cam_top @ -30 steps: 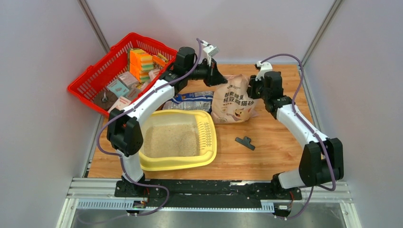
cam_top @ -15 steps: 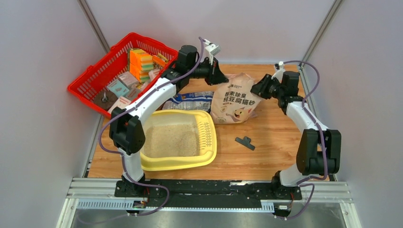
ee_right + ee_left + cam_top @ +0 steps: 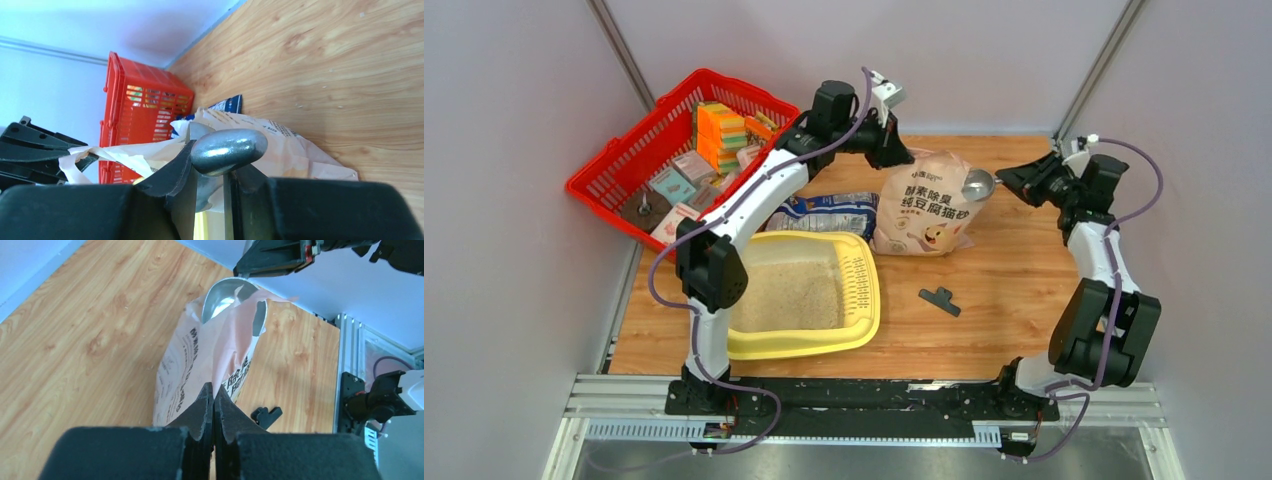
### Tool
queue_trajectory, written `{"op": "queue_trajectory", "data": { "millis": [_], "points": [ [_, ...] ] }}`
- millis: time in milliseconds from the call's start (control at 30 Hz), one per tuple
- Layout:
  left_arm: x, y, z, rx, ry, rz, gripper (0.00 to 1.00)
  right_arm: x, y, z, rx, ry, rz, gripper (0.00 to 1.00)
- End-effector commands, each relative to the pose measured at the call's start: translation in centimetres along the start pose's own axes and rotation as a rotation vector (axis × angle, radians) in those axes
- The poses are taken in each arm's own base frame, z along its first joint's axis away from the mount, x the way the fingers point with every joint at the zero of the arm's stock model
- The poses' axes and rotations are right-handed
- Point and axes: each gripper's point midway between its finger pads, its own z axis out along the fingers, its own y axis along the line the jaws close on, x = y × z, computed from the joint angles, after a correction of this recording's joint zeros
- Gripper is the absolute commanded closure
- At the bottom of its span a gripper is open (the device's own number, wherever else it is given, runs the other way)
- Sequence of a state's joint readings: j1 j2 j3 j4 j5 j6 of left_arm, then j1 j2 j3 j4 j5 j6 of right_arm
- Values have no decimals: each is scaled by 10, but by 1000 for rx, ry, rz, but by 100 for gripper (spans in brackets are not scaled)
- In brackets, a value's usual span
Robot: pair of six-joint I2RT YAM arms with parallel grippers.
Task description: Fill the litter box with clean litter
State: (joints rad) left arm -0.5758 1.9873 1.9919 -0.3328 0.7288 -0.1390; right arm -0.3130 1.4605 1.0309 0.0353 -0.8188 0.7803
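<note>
Scooping from tan bag (image 3: 924,215) toward litter box (image 3: 796,344).
In the litter box, near-left of the bag: a shallow bed of clean litter (image 3: 784,295). At the bag's top edge: left gripper (image 3: 897,155) pinched onto the paper, likely to keep the mouth up and open. At the bag's right shoulder: right gripper (image 3: 1009,178) clamped on a metal scoop (image 3: 977,184), bowl at the mouth, load not visible. In front of the bag: black clip (image 3: 940,299).

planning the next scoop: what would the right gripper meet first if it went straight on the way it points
Likely the open mouth of the tan paper litter bag; the shiny metal spoon in the right gripper sits at it, depth unclear.
</note>
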Motion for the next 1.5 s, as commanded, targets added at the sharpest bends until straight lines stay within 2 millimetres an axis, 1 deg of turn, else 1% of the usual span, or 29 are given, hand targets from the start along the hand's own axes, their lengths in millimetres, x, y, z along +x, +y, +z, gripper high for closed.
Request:
{"op": "queue_trajectory", "data": {
  "millis": [0,33,67,100,133,167,200,233,267,300,367,467,733,800,900,1100,1200,1300,1333,1400,1433,1467],
  "points": [
    [-96,-27,-20,23,-221,284,100,-26,14,-27,-60,-45,-17,100],
    [-96,-28,-20,26,-222,290,100,-29,14,-29,-65,-53,-24,100],
    [-94,-27,-20,25,-215,287,100,-28,11,-29,-74,-46,-15,100],
    [-92,-26,-19,25,-210,290,100,-30,10,-31,-80,-50,17,100],
    [-91,-27,-19,28,-206,290,100,-34,11,-31,-100,-62,14,100],
    [-85,-26,-18,31,-188,280,100,-30,9,-31,-116,-50,37,100],
    [-82,-26,-18,33,-180,293,100,-33,10,-33,-127,-54,74,100],
    [-80,-26,-20,32,-176,298,100,-35,14,-35,-142,-62,62,100],
    [-74,-22,-19,16,-164,286,100,-33,16,-37,-159,-47,63,100],
    [-73,-20,-20,11,-161,282,100,-33,20,-39,-170,-43,52,100],
    [-72,-15,-21,-1,-161,279,100,-30,21,-43,-185,-17,42,100],
    [-73,-14,-23,-4,-162,280,100,-30,16,-49,-179,-6,47,100],
    [-80,-7,-27,-14,-189,250,100,-44,-3,-62,-161,-27,73,100],
    [-79,-5,-27,-12,-186,248,100,-46,-4,-64,-160,-34,73,100],
    [-80,-5,-27,-11,-189,249,100,-47,0,-66,-165,-41,55,100],
    [-82,-3,-29,-20,-197,245,100,-51,-6,-72,-158,-63,77,100],
    [-80,-1,-27,-20,-192,244,100,-50,-1,-76,-170,-67,83,100],
    [-74,5,-24,-31,-180,239,100,-45,4,-79,-175,-56,78,100],
    [-74,8,-23,-46,-179,238,100,-41,9,-82,-184,-49,84,100],
    [-72,10,-22,-51,-175,236,96,-37,14,-85,-190,-43,73,100],
    [-71,12,-22,-58,-175,235,93,-32,21,-88,-194,-33,68,100],
    [-72,12,-22,-61,-176,237,83,-28,24,-88,-197,-22,54,100]
  ]
}}
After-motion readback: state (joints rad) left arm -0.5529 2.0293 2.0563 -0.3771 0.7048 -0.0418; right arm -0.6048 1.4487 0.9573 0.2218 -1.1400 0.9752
